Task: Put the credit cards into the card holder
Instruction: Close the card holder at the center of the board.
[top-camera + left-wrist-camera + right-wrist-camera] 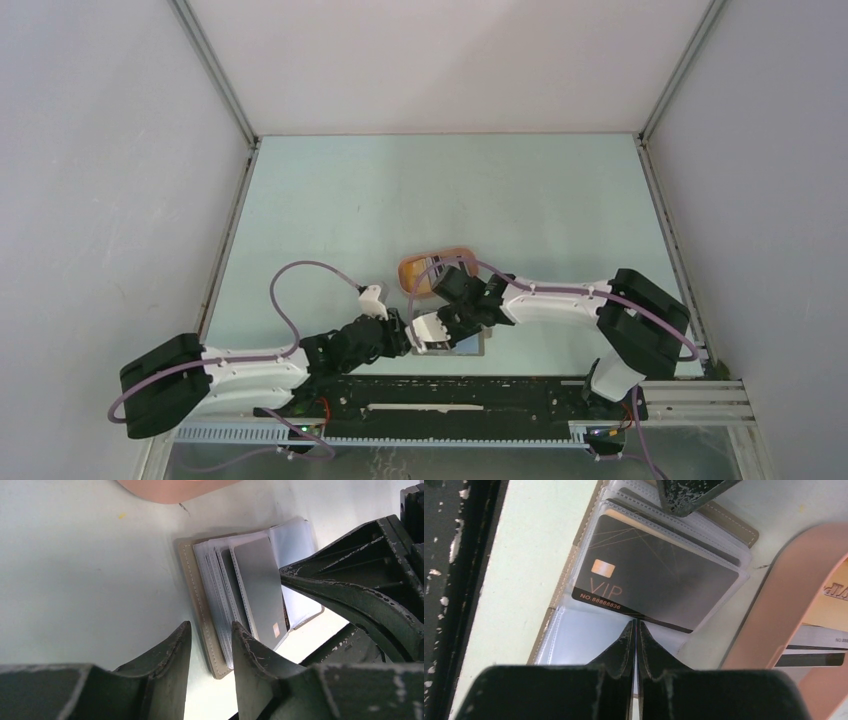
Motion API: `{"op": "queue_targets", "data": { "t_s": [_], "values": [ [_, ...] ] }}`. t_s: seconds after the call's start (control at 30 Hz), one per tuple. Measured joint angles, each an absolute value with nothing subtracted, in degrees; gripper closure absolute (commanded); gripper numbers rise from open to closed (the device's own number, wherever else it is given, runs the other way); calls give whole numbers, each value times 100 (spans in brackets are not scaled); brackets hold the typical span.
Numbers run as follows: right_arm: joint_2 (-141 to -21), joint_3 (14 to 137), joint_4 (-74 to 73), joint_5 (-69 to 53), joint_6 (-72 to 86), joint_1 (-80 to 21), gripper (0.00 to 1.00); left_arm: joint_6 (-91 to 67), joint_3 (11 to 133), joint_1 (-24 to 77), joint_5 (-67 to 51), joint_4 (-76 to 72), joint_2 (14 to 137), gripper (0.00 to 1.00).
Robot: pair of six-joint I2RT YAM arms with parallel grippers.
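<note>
The card holder (200, 605) lies open at the table's near edge, its clear sleeves fanned out; it also shows in the right wrist view (574, 635) and the top view (470, 347). A dark "VIP" credit card (659, 575) sits in a sleeve, tilted up, and also shows in the left wrist view (260, 590). My right gripper (634, 625) is shut, its tips against that card's lower edge. My left gripper (210, 630) is only partly open and straddles the holder's cover edge, one finger (245, 645) on the sleeves. More cards, one yellow-orange (836, 605) and one dark with a silvery stripe (819, 652), lie in the tray.
The peach-orange oval tray (408, 268) stands just behind the holder, close to the right gripper; it also shows in the right wrist view (774, 605). A black rail (450, 395) runs along the near table edge beside the holder. Both arms crowd the holder from either side.
</note>
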State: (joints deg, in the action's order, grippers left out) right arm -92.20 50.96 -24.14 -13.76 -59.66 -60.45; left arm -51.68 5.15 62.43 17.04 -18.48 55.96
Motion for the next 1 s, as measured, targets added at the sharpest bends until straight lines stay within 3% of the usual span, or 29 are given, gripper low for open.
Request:
{"op": "queue_targets", "data": {
  "t_s": [0.17, 0.23, 0.3, 0.4, 0.43, 0.5, 0.57, 0.7, 1.0],
  "values": [
    [-8936, 5098, -2808, -1656, -6005, -5852, 90, -5212, 513, 6243, 1688, -1573, 5227, 52],
    [-8652, 5098, -3026, -1929, -6012, -5662, 85, -5245, 495, 6243, 1741, -1337, 4781, 47],
    [-8141, 5098, -3256, -2331, -5968, -5264, 72, -5258, 475, 6241, 1802, -1011, 4143, 38],
    [-7461, 5153, -3479, -2783, -5640, -4729, 21, -5256, 440, 6237, 1883, -648, 3376, 22],
    [-7308, 5203, -3568, -2910, -5430, -4578, 12, -5249, 416, 6235, 1900, -563, 3179, 16],
    [-7131, 5339, -3723, -3350, -5109, -4202, 4, -5249, 314, 6233, 1925, -434, 2746, 5],
    [-7175, 5485, -3986, -3861, -4890, -3848, 3, -5262, 211, 6226, 1922, -362, 2434, 0],
    [-7714, 5669, -4418, -4130, -4276, -3535, 8, -5312, 119, 6217, 1903, -325, 2344, 0],
    [-8807, 5669, -4598, -3162, -3041, -3430, 16, -5487, 117, 6200, 1782, -711, 3371, 1]
  ]
}}
